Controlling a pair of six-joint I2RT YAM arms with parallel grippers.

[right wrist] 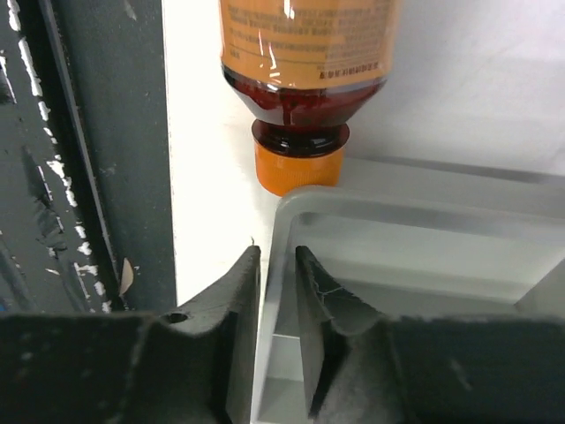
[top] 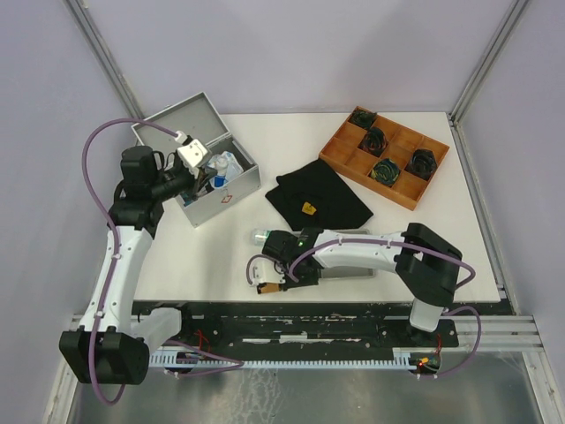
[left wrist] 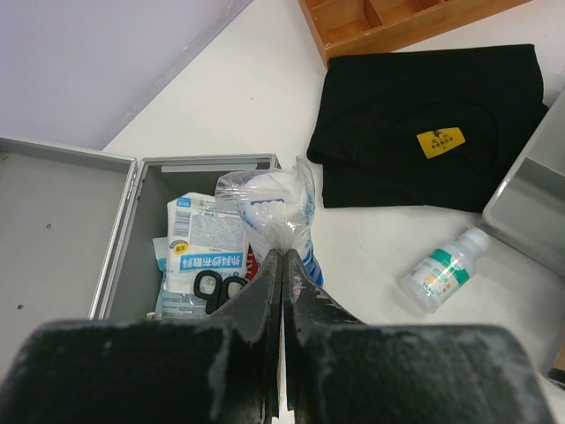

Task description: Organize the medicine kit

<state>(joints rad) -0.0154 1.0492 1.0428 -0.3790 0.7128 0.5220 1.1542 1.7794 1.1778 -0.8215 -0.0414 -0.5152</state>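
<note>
Across white table (top: 282, 141) | medicine kit (top: 212, 205) open (lid back) | lilac walls (top: 291, 53) behind

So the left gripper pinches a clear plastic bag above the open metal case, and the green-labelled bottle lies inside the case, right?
Not quite: the green-labelled bottle lies on the table, outside the medicine kit, as the left wrist view shows. The rest holds: the left gripper is shut on the clear plastic bag above the open kit.

Matt metal medicine kit (top: 214, 206), glossy plastic bag (left wrist: 278, 199) (crinkled).
</note>
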